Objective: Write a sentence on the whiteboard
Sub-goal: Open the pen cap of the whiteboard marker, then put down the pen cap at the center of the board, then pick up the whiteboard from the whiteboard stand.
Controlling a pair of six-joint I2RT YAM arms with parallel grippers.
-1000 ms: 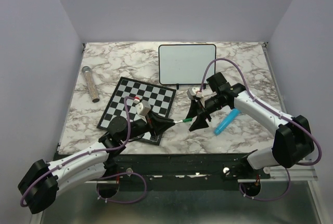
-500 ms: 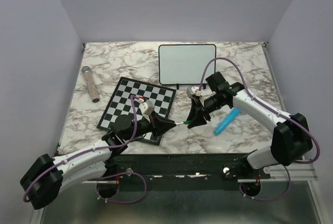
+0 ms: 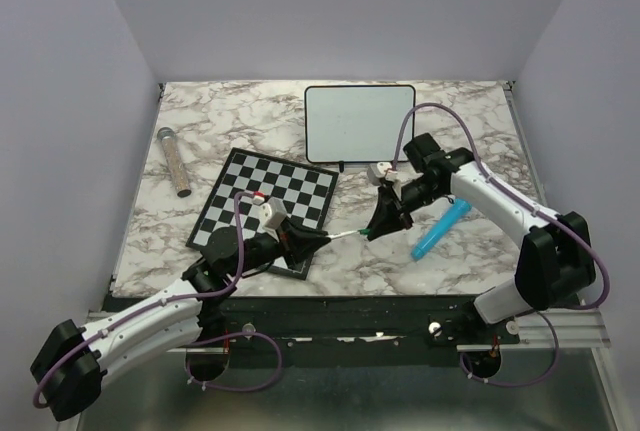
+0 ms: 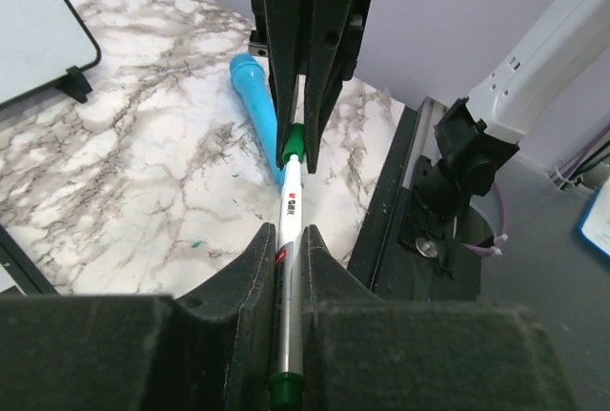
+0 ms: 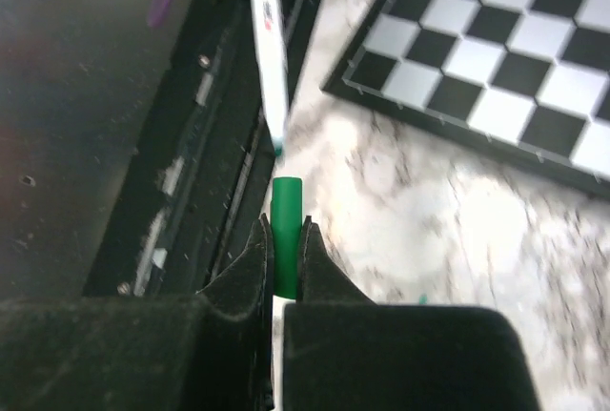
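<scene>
A white marker [image 3: 341, 236] with green ends is held well above the marble table, near its front edge. My left gripper [image 3: 310, 238] is shut on the marker's barrel [image 4: 290, 215]. My right gripper [image 3: 375, 229] faces it and is shut on the green cap [image 5: 286, 209]. In the right wrist view a small gap shows between the cap and the marker's [image 5: 266, 39] green tip. The whiteboard [image 3: 358, 123] stands propped at the back of the table, its face plain white. No sentence is in view.
A black-and-white chessboard [image 3: 268, 201] lies left of centre, under my left arm. A blue cylinder [image 3: 438, 230] lies just right of my right gripper. A clear tube [image 3: 175, 161] with brownish filling lies at the far left. The table's front rail [image 4: 381, 211] runs below the marker.
My right gripper has closed from open onto the marker's green cap. Both arms shifted slightly, with the marker now a little higher in the top view.
</scene>
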